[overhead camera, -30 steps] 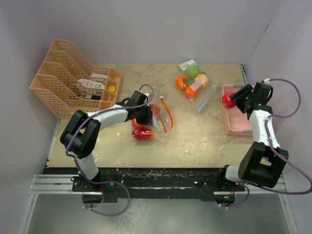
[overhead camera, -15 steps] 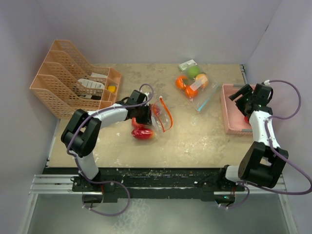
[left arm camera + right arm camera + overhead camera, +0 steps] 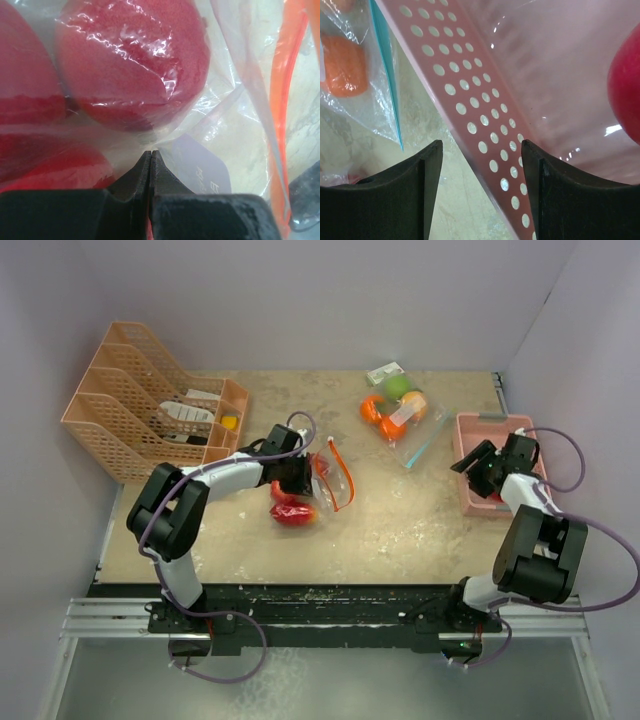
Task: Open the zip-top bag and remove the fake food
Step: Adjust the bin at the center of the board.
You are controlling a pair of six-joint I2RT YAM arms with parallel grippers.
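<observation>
My left gripper [image 3: 300, 478] is shut on the clear film of a zip-top bag [image 3: 332, 480] with an orange zip strip, which lies mid-table. Red apples [image 3: 293, 512] lie in it by the gripper. The left wrist view shows the jaws [image 3: 151, 152] pinched on the plastic just below a red apple [image 3: 132, 62], with the orange zip [image 3: 285, 85] at the right. My right gripper [image 3: 478, 468] is open and empty over the left wall of the pink basket [image 3: 470, 502]. In the right wrist view [image 3: 481, 165] it straddles the perforated wall [image 3: 470, 100], and one red apple [image 3: 626, 90] lies inside.
A second zip-top bag [image 3: 398, 412] with a blue zip holds oranges and a green apple at the back centre; its orange [image 3: 345, 65] shows in the right wrist view. A peach file organizer [image 3: 140, 405] stands at the back left. Grey walls close in both sides.
My right gripper held a red apple over the basket, let it go, then drew back toward the basket's near left wall, open. The left gripper stayed shut on the bag.
</observation>
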